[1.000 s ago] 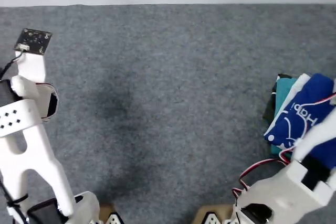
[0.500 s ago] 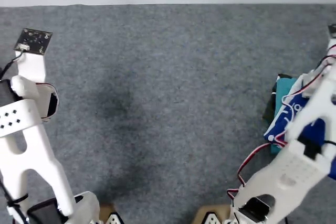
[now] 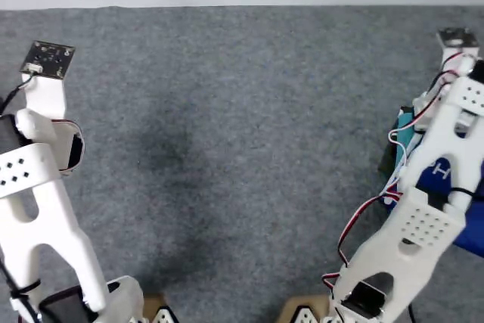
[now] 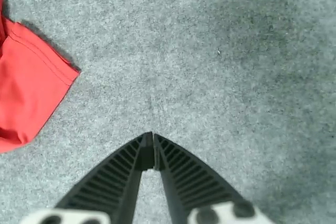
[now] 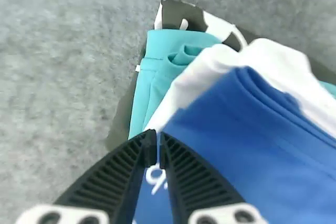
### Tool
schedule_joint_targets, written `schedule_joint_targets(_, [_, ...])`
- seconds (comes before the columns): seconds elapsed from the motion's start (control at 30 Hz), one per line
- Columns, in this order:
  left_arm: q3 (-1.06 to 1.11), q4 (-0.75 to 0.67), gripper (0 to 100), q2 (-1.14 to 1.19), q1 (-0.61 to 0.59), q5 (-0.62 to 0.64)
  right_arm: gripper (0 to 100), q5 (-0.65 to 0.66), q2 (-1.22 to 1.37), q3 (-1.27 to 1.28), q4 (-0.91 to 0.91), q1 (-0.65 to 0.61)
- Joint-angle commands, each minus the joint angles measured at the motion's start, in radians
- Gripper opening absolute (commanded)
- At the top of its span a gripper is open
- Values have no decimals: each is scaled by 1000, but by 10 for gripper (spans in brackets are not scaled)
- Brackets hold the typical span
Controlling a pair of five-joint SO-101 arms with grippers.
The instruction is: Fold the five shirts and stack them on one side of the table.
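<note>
Nearly there: four folded shirts lie stacked at one side of the grey worktop (image 3: 242,111), a blue shirt (image 5: 252,140) on top, then a white shirt (image 5: 220,61), a teal shirt (image 5: 157,77) and a dark shirt (image 5: 181,17) at the bottom. The right gripper (image 5: 153,140) hangs over the blue one's edge, jaws pressed together and grasping nothing. Across the worktop the left gripper (image 4: 153,139), likewise clenched and empty, points at bare grey surface with the red shirt (image 4: 26,87) lying near it, apparently the fifth and last (how far it is folded cannot be told, since just a corner shows). The step in hand looks like lowering the right arm over the stack. It should afterwards rise straight up before swinging away, so its tips do not snag the blue shirt or skew the layers, which sit slightly fanned. The red shirt then wants bringing to the open middle and spreading flat before any fold is tried.
</note>
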Motion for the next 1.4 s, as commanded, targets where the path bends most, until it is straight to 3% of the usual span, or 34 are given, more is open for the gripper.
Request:
schedule_joint_targets(0.0, [-8,17,6,-34,5,0,9,-12,-116,-100,84,-22])
schedule_joint_targets(0.27, [-8,0,8,-31,-5,-2,9,-12,-254,-15,125,-53])
schedule_joint_targets(0.37, [-4,-28,17,-21,-71,-9,9,-12,-331,107,125,-56])
schedule_joint_targets(0.47, [25,-117,111,-20,-181,-18,9,-12,-412,252,125,-56])
schedule_joint_targets(0.57, [82,-215,202,-20,-282,-104,9,-11,-489,391,124,-56])
schedule_joint_targets(0.7, [208,-374,203,21,-371,-284,9,-11,-564,549,124,-56])
schedule_joint_targets(0.83, [237,-517,203,170,-431,-381,9,-11,-631,678,124,-56])
schedule_joint_targets(1.0, [97,-585,204,391,-451,-417,9,-11,-704,786,124,-56])
schedule_joint_targets(1.37, [-412,-502,203,922,-433,-459,9,-11,-733,818,124,-56])
